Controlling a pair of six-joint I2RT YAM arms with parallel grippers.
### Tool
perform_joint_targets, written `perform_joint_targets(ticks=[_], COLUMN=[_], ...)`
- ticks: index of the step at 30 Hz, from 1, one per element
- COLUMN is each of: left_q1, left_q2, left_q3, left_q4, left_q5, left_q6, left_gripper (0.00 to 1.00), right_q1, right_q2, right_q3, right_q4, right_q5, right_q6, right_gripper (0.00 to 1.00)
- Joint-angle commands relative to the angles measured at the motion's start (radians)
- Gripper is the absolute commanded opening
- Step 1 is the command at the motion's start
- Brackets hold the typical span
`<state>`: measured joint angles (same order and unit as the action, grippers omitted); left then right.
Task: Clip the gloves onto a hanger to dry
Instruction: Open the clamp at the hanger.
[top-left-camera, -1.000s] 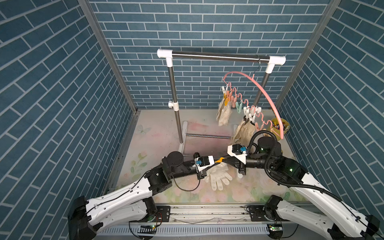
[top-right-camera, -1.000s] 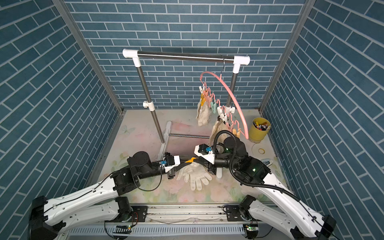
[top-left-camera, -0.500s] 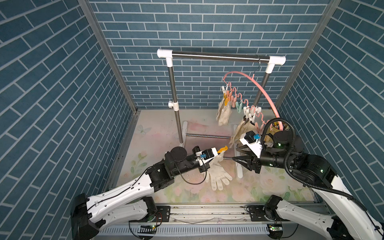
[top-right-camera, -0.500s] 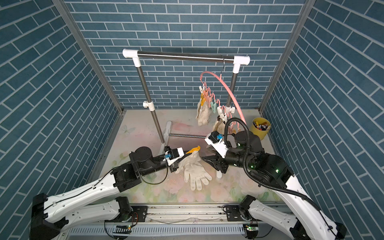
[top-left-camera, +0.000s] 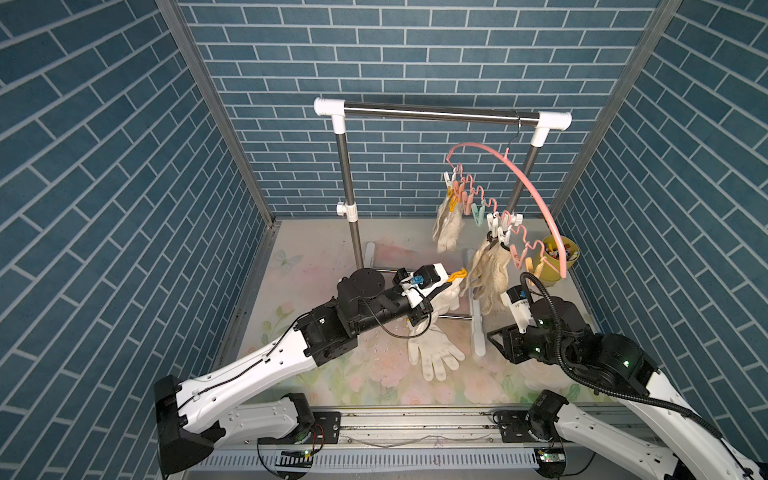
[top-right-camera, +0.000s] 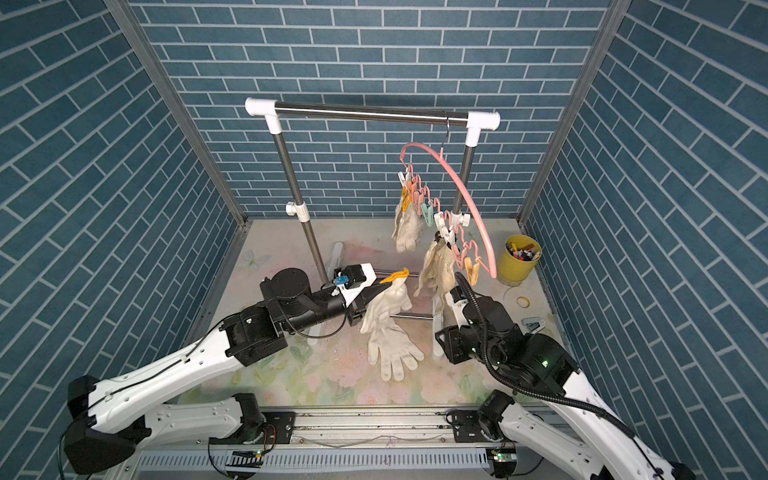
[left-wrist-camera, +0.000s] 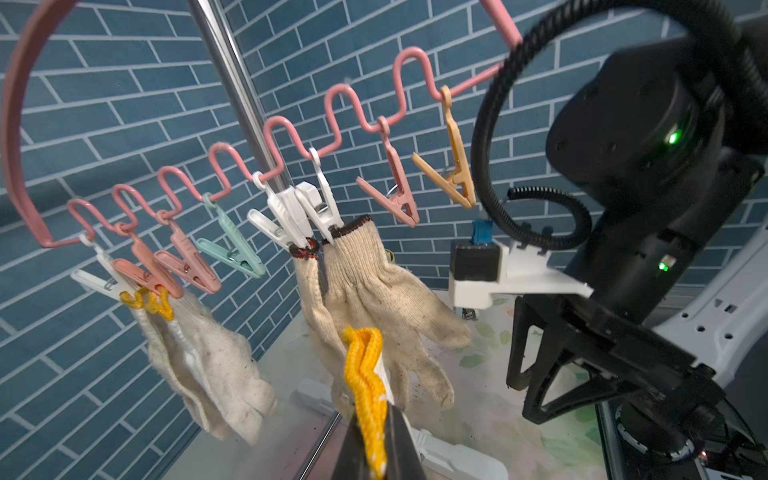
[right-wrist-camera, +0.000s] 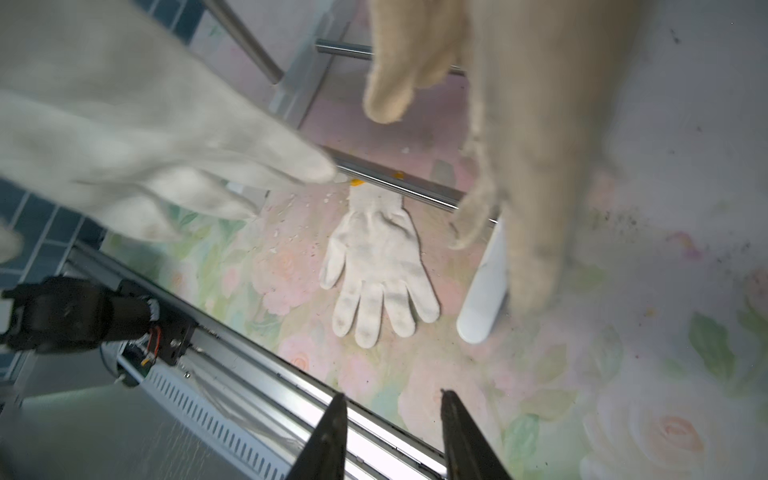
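Note:
My left gripper (left-wrist-camera: 374, 419) is shut on the yellow-edged cuff of a white glove (top-right-camera: 388, 303), which hangs from it just below the hanger (top-left-camera: 528, 178). The pink hanger hangs from the rack bar. A far pair of gloves (top-left-camera: 449, 224) and a near, stained pair (top-left-camera: 488, 270) are clipped to it. A pink clip (left-wrist-camera: 395, 199) and an orange clip (left-wrist-camera: 453, 178) hang free. Another glove (right-wrist-camera: 376, 257) lies flat on the floral mat. My right gripper (right-wrist-camera: 392, 394) is open and holds nothing, low at the right and pointing down over the mat's front edge.
The steel-tube rack (top-left-camera: 436, 111) stands mid-table with white feet (top-left-camera: 478, 332) on the mat. A yellow cup (top-right-camera: 519, 259) of pens and a tape roll (top-right-camera: 519, 299) sit at the back right. Brick-pattern walls enclose three sides, and a metal rail runs along the front.
My right gripper has left the glove's cuff, pulled back to the right and tipped downward. My left gripper has carried the glove up and back toward the hanger.

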<state>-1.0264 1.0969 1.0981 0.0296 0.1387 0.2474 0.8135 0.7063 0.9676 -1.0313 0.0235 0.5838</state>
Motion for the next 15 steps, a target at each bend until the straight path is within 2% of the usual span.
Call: perform_joint_targets(ticks=[1,4,8,15], left_q1=[0.000,0.000,0.001,-0.001], left_q2=[-0.041,-0.037,-0.004,0.032], left_q3=[0.017,0.040,0.102,0.124], left_q4=[-0.006,-0.027,-0.102,-0.080], left_q5=[-0.090,-0.165,-0.159,-0.167], left_q6=[-0.044,-0.105,-0.170,-0.253], left_gripper=[0.00,0.00,0.00,0.00], right_q1=[0.004,0.003,-0.035,-0.222], right_q2=[0.003,0.013,0.009,-0.023], right_q3=[-0.074,-0.105,-0.108,-0.183], right_q4=[-0.045,-0.037,-0.025,0.018], right_q5=[0.132,0.164,0.182,0.001], right_q6=[0.236,0.311,0.359,0.374], right_gripper=[0.37,0.38,0.38,0.37])
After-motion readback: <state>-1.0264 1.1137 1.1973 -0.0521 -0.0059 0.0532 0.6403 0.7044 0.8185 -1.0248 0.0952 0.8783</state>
